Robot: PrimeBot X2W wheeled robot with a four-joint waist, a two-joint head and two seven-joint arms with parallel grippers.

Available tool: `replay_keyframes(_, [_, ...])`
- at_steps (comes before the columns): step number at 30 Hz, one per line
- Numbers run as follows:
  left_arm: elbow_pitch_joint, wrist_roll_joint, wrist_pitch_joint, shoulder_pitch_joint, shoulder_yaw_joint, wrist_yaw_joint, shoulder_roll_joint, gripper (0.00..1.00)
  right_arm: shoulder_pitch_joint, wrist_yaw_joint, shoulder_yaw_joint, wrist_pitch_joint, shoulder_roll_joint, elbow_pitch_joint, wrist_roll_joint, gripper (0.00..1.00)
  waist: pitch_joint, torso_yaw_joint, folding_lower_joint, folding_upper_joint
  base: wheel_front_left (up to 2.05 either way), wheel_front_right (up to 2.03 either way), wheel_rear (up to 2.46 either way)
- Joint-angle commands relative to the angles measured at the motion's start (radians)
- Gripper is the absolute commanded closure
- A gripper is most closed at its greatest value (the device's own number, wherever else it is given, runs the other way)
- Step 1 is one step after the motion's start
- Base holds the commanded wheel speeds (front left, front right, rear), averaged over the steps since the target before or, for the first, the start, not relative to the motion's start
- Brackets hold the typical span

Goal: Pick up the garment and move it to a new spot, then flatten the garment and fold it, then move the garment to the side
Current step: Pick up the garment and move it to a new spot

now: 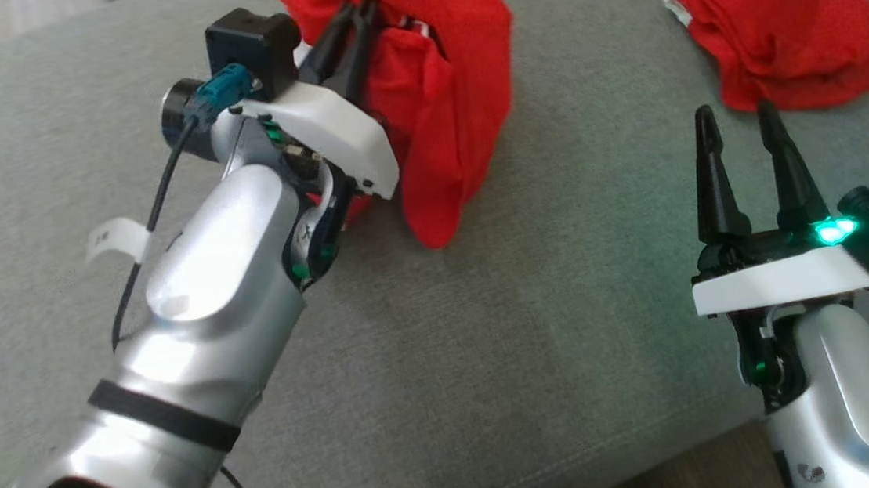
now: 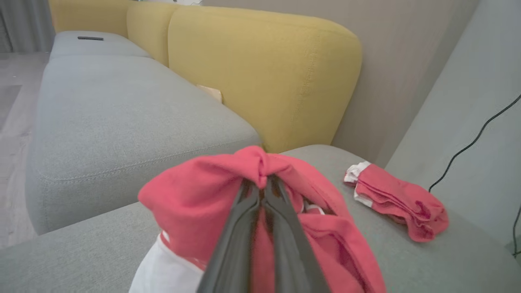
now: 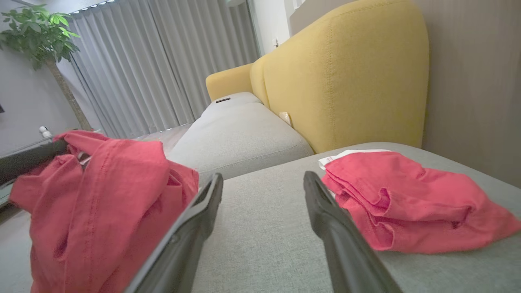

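The work lay on a grey sofa seat (image 1: 489, 333), a plain woven cushion with a stitched seam along its near edge, where a strip of wooden floor (image 1: 699, 480) showed below. Behind it stood a yellow backrest (image 3: 346, 81) against a beige wall (image 3: 472, 81). A second grey seat (image 2: 122, 118) ran off towards long grey curtains (image 3: 142, 69) and a leafy plant (image 3: 36, 28), with a gap between the two cushions.

The left gripper (image 1: 356, 8) was pinched shut on a bunched fold of the red garment (image 1: 453, 93), which hung from it in a loose bundle over the far left part of the seat (I could not tell whether its lower end touched the cushion). A bit of white cloth showed under the red in the left wrist view.

The right gripper (image 1: 735, 114) was spread wide and held nothing, near the front right of the seat. Just beyond its tips lay another red garment (image 1: 777, 25), folded in layers, with a white band at one end, close to the seat's far right corner.

Between the two red bundles and across the whole near half, the cushion was bare. A black cable (image 2: 472, 142) ran over a grey surface on the right of the left wrist view.
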Motion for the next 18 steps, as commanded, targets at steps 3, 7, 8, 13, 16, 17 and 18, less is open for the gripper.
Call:
replay_keyframes(3, [0.056,0.016,-0.032,-0.064,0.025,-0.003,0.001,0.0,-0.023,-0.001,0.024,-0.011,-0.002,-0.042,0.009,0.0,0.012,-0.011,0.0,0.0,0.0,0.0,0.0])
replay_keyframes(7, [0.098,0.016,-0.058,-0.059,0.026,-0.018,-0.002,0.0,-0.015,-0.001,0.012,-0.011,-0.002,-0.045,0.008,0.0,0.007,0.009,0.0,0.0,0.0,0.0,0.0])
replay_keyframes(8, [0.104,0.015,-0.066,-0.053,0.033,-0.021,0.001,0.0,-0.013,-0.001,0.009,-0.011,-0.002,-0.045,0.005,0.0,0.003,0.019,0.0,0.0,0.0,0.0,0.0])
replay_keyframes(13, [0.073,0.036,-0.087,0.015,0.071,-0.018,0.051,0.0,0.005,-0.001,-0.013,-0.011,-0.002,-0.043,-0.019,0.0,-0.031,0.089,0.0,0.0,0.0,0.0,0.0])
replay_keyframes(16, [-0.021,0.069,-0.088,0.099,0.116,-0.004,0.091,0.0,0.017,-0.001,-0.028,-0.011,-0.002,-0.037,-0.04,0.0,-0.057,0.139,0.0,0.0,0.0,0.0,0.0])
replay_keyframes(17, [-0.057,0.075,-0.088,0.136,0.136,0.0,0.102,0.0,0.021,-0.001,-0.033,-0.011,-0.002,-0.034,-0.046,0.0,-0.067,0.156,0.0,0.0,0.0,0.0,0.0])
replay_keyframes(18, [-0.093,0.083,-0.088,0.174,0.161,0.008,0.116,0.0,0.026,-0.001,-0.036,-0.011,-0.002,-0.031,-0.051,0.0,-0.076,0.171,0.0,0.0,0.0,0.0,0.0])
